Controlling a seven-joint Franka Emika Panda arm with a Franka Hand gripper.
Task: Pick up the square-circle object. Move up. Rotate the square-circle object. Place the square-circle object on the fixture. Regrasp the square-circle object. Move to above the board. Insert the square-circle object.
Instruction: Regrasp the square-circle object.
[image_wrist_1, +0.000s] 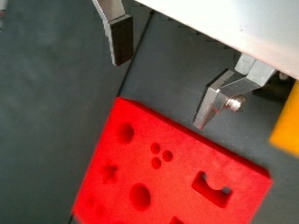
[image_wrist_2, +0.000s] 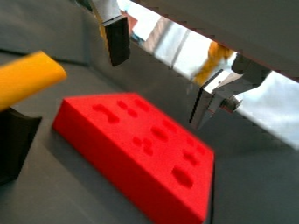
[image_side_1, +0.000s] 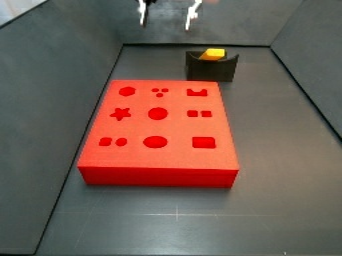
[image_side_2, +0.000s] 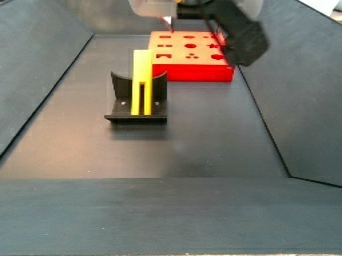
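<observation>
Hovering tool (image_wrist_1: 163, 83), jaws apart, apparently above board (image_wrist_1: 163, 171).

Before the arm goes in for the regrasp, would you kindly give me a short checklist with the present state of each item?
1. Gripper empty, nothing between its fingers: ok.
2. Jaws standing apart, wide enough for the bar: ok.
3. Square-circle object resting upright on the fixture: ok.
4. Gripper clear of the board, raised above the far end of the workspace: ok.
5. Gripper lined up over the square-circle object: not ok, it sits off to the side in both wrist views.
6. Bar seated firmly in the fixture: cannot tell.
</observation>
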